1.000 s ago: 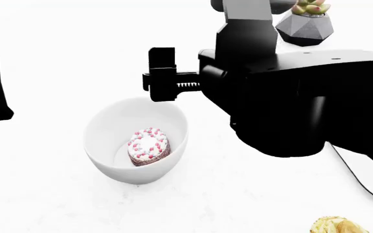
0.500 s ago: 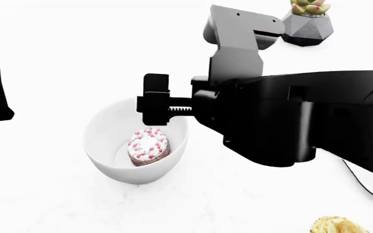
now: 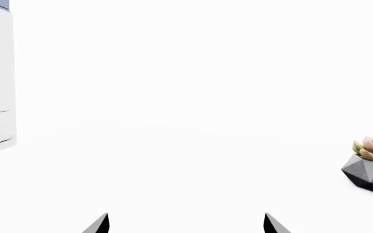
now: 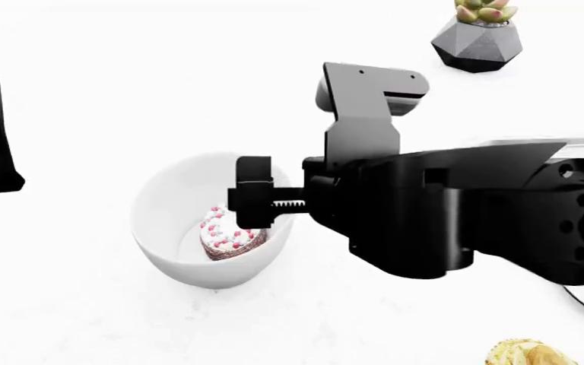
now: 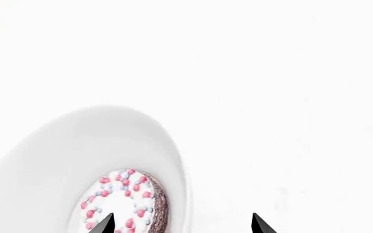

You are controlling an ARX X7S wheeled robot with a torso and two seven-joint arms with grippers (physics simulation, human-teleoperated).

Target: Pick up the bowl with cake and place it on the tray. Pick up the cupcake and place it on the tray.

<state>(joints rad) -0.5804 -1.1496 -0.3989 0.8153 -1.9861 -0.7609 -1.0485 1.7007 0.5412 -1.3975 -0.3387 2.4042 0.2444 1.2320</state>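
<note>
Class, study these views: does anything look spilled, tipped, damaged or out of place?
Nothing stands out. The cake sits upright inside the bowl, the plant pot stands level, and the right gripper is open above the bowl's rim.

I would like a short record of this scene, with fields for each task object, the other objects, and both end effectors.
bowl: white bowl on the white surface, upright
cake: sprinkled cake inside the bowl
cupcake: only partly in view at the head view's bottom edge
tray: a thin edge only
plant pot: grey faceted pot, far side
right end effector: open, straddling the bowl's rim
left end effector: open, holding nothing
</note>
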